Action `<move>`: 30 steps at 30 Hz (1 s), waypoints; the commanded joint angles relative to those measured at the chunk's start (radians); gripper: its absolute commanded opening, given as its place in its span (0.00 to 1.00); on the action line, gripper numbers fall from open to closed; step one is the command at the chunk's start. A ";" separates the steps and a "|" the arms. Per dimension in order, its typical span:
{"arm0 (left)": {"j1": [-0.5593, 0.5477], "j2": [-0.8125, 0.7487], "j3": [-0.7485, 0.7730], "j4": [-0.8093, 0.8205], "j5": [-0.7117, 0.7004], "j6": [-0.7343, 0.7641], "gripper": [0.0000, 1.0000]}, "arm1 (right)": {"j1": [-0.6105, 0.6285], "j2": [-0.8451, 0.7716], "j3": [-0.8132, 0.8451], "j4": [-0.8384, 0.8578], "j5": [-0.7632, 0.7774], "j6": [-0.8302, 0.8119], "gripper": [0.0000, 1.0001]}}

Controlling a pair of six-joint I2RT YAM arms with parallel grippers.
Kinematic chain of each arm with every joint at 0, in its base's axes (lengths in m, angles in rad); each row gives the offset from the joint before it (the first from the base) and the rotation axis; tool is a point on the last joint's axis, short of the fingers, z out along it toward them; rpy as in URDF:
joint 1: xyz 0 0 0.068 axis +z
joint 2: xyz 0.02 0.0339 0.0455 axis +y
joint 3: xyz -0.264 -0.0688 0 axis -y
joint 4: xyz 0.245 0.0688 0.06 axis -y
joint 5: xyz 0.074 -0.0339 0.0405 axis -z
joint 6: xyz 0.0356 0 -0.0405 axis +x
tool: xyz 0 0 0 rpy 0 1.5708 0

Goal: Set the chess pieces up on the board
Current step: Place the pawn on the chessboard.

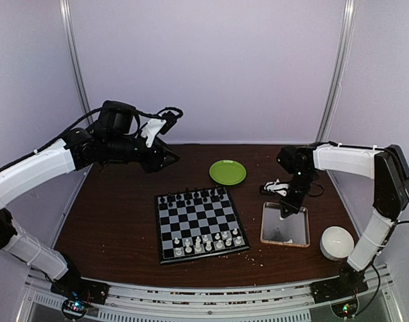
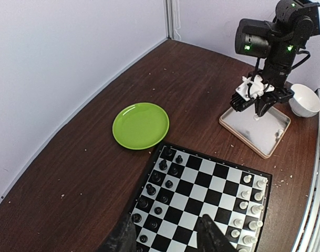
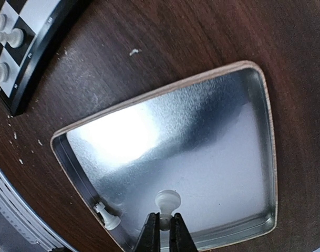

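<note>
Where your right fingers [image 3: 151,236] reach down into the tray [image 3: 265,131], they are pressed together on a white pawn [image 3: 167,200], pinching its head. Its long axis runs in line with the fingers, and its wide round base points away from them. You cannot tell whether it touches the tray floor. A second piece [image 3: 107,216], also white, lies tilted about midway along the tray's near side, against the wall.

The tray sits on the counter [image 1: 117,215] to the right of the board [image 1: 201,225], near it but apart. A white bowl [image 1: 337,243] stands just beside the tray's near right corner.

The board lies in the middle of the counter, turned slightly so that its edges are not square to the counter's edge. White pieces [image 1: 205,243] stand upright on the two rows nearest the arm bases, filling part of those rows. Black pieces [image 1: 191,198] stand on the far rows. A green plate [image 1: 228,172] rests beyond the board's far right corner.

Your left fingers [image 2: 123,239] are spread and hold nothing. That arm hangs above the counter's far left, apart from the board in the top view, and its wrist camera looks down across the board.
</note>
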 commanded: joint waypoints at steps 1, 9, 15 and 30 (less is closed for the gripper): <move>-0.001 0.004 0.014 0.034 0.002 0.011 0.41 | 0.043 -0.004 0.101 -0.073 -0.053 -0.001 0.03; -0.001 0.003 0.018 0.026 -0.037 0.013 0.41 | 0.233 0.099 0.351 -0.144 -0.025 -0.016 0.03; -0.001 -0.018 0.012 0.028 -0.082 0.015 0.41 | 0.366 0.274 0.594 -0.212 0.028 -0.024 0.03; -0.001 -0.043 0.015 0.025 -0.086 0.025 0.41 | 0.525 0.584 0.908 -0.284 0.082 0.007 0.04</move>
